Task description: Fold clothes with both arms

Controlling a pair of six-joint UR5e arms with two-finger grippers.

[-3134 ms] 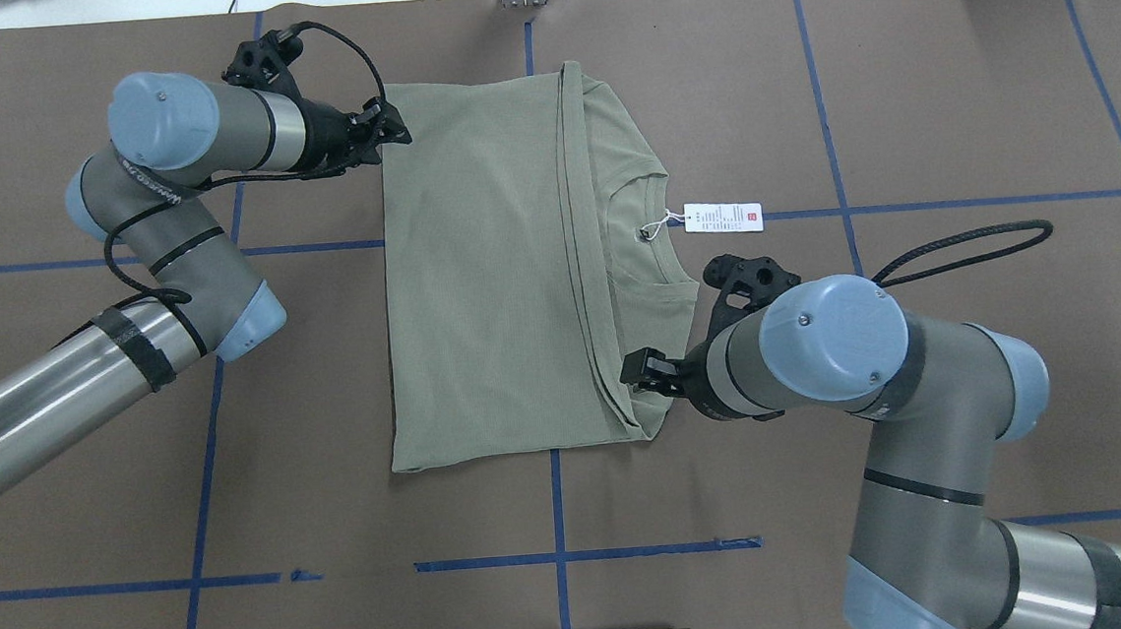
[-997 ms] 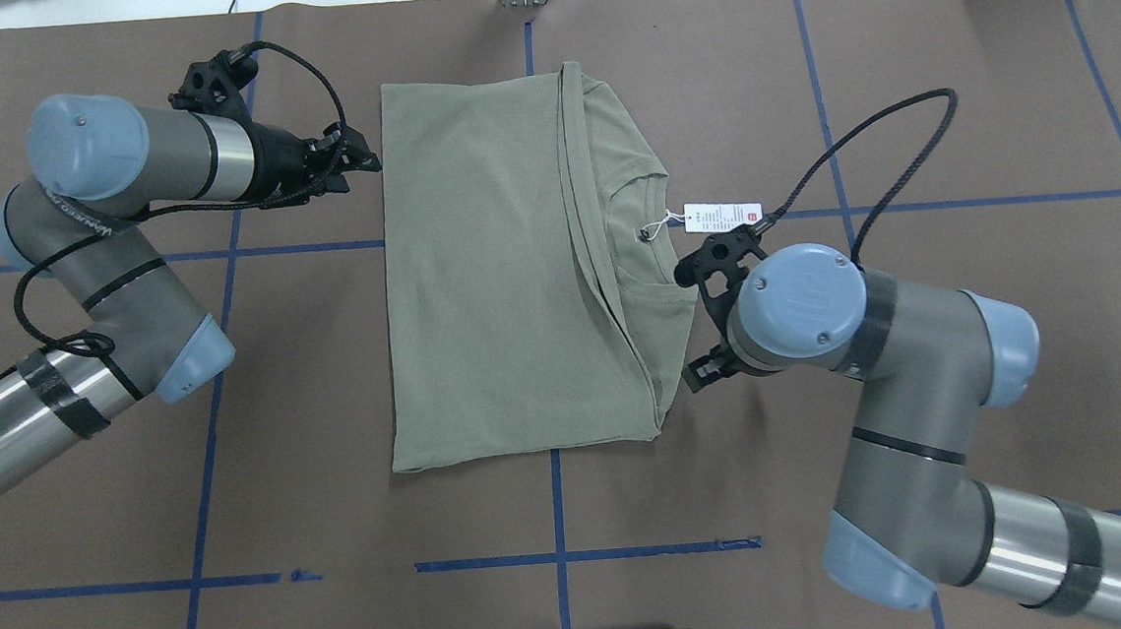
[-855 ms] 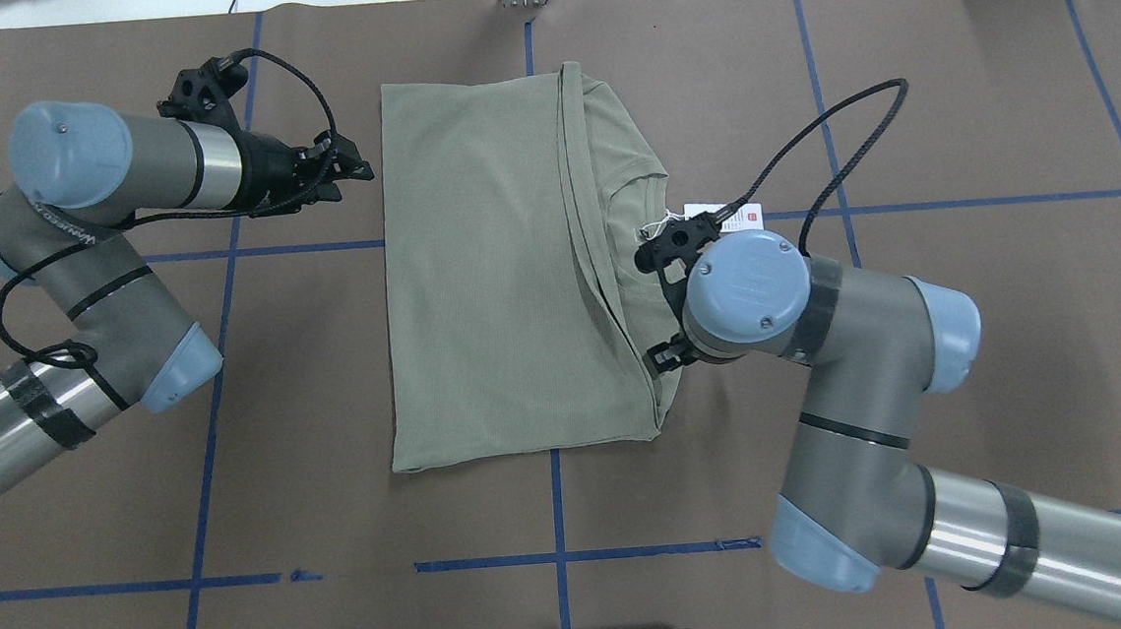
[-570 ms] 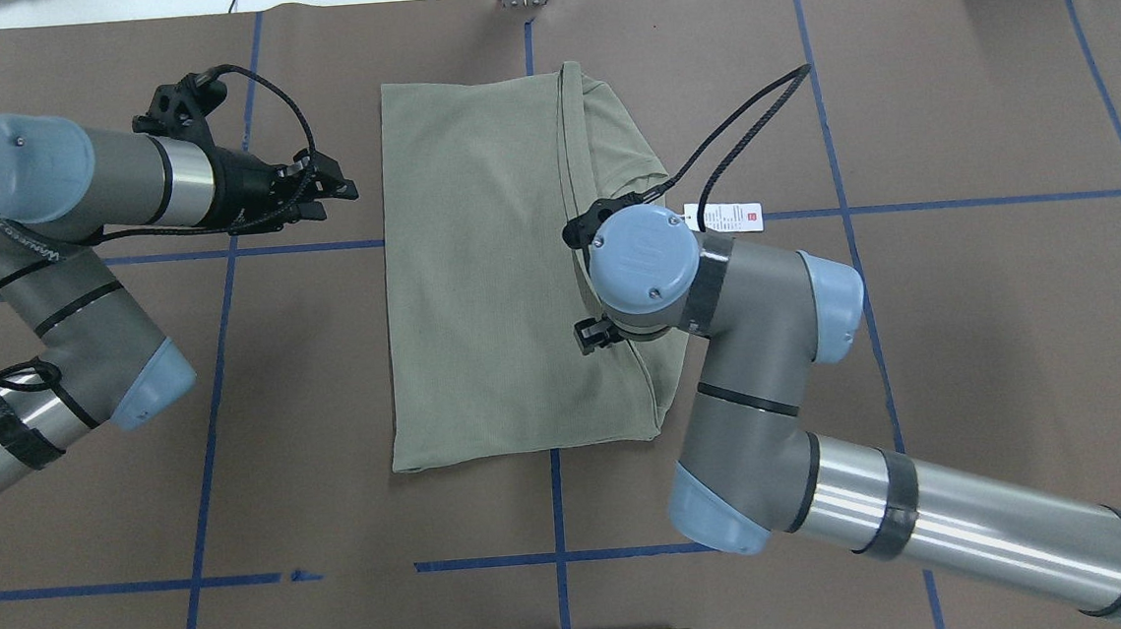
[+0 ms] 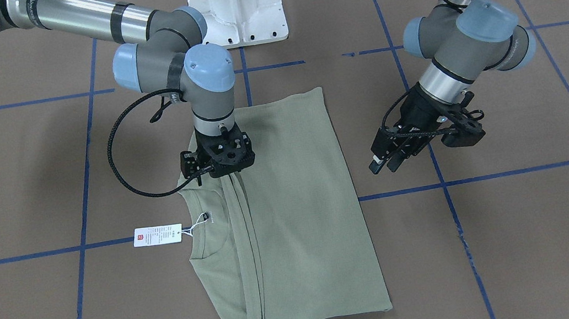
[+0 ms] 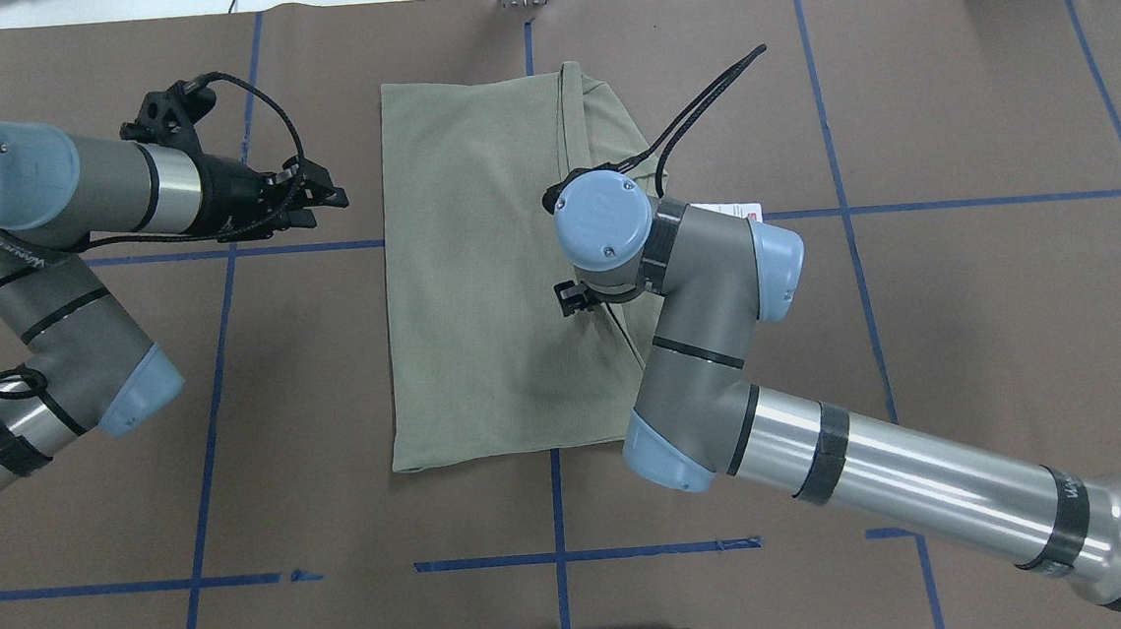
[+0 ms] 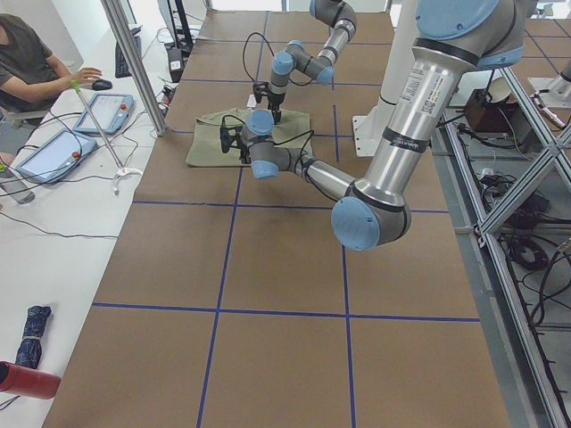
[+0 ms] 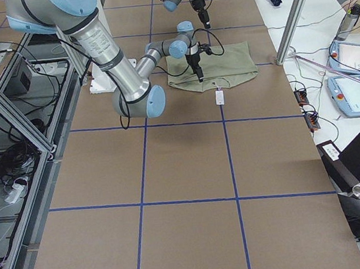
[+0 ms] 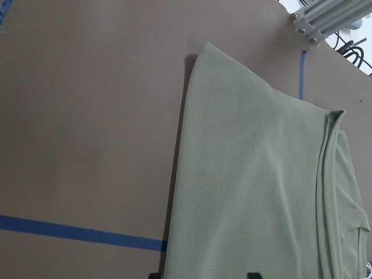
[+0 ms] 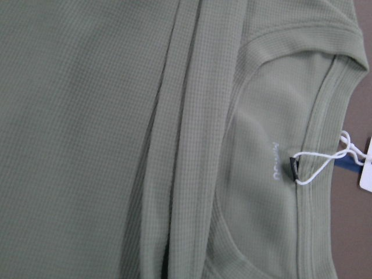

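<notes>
Shirt (image 6: pixel 479 281) is lying flat and folded around the middle of the table (image 6: pixel 966 326), a bit toward the edge away from the robot. Going left to right from overhead, we see the left gripper (image 6: pixel 329 185) over bare table just off the shirt's left edge, fingers spread. Right gripper (image 5: pixel 219 164) points straight down over the fold line beside the collar; we can't tell how its fingers are set. Hang tag (image 5: pixel 157 235) sits on the table past the collar.
</notes>
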